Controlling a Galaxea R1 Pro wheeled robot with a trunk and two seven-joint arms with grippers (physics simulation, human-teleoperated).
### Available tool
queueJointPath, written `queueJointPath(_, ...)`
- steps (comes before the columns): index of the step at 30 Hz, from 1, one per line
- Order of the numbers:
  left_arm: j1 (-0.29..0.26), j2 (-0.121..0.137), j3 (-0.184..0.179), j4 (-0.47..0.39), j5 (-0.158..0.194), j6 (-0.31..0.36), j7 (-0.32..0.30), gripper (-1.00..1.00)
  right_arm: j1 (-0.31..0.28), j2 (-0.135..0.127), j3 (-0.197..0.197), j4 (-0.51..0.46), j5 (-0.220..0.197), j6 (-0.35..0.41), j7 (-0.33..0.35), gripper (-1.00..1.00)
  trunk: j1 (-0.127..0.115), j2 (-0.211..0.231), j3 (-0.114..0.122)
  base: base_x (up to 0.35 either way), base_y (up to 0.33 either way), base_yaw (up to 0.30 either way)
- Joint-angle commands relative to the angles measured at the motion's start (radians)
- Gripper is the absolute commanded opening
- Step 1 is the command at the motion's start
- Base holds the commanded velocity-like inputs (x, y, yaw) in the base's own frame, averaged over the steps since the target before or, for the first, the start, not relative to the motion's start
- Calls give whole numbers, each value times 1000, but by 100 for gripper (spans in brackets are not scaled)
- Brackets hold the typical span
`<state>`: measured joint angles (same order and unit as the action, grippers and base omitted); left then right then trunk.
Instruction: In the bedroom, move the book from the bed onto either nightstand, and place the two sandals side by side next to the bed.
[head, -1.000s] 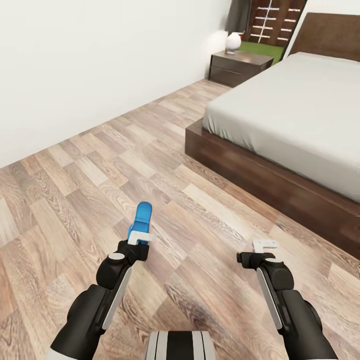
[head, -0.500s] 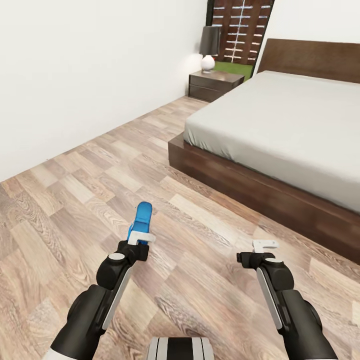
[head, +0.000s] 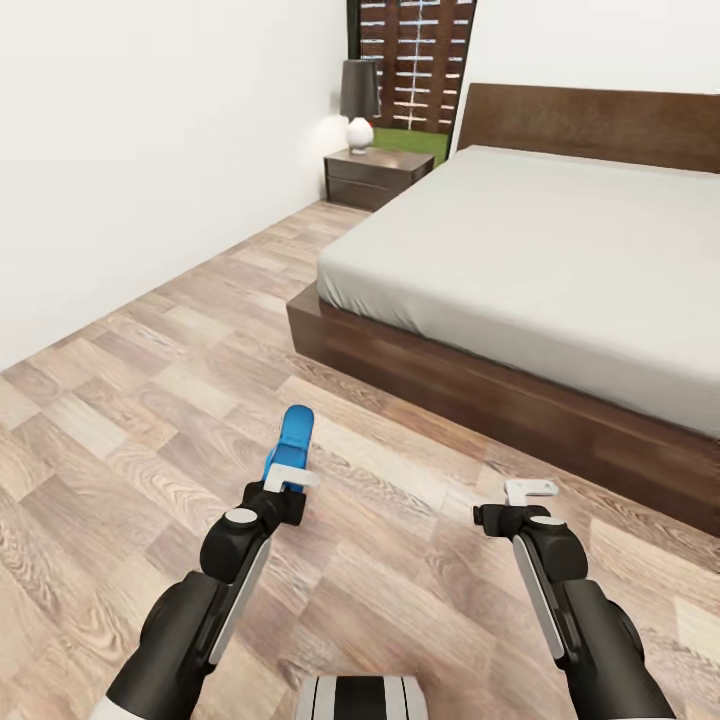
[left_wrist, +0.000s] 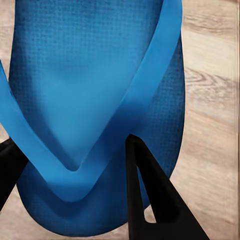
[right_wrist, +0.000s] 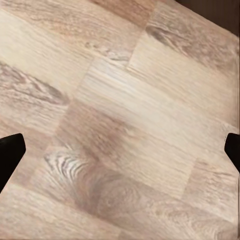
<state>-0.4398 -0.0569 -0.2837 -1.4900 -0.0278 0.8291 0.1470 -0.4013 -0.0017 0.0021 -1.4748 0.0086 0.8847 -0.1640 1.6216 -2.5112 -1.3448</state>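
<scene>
Foot-shaped textured blue sandal (left_wrist: 95, 100), clamped.

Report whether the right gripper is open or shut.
Open. The right gripper holds nothing; in its wrist view its fingers sit far apart over bare floor.

both arms forward, low; left gripper (head: 290, 480) jaws clamped (on sandal (head: 289, 445)); right gripper (head: 530, 490) jaws spread.

White walls (head: 150, 150), pale wood-plank floor (head: 130, 400), dark-framed window (head: 415, 60) showing slatted fence and grass
</scene>
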Motion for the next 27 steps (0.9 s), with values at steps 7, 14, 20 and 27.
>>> queueJointPath(7,0,0,-3,0,-4,5,5,-100,-1,0,0,-1,1,5,-2,100,0,0,3,159,0,-277)
queueJointPath(14,0,1,-3,0,-4,5,5,-100,-1,0,1,-1,1,5,-2,100,0,0,9,10,0,-271)
queueJointPath(20,0,1,-3,0,-3,5,6,-100,-1,0,2,0,2,5,-4,100,0,0,18,0,0,-87)
queueJointPath(27,0,1,-3,1,-3,5,5,-100,-1,0,3,-1,1,5,-5,100,0,0,27,0,0,-188)
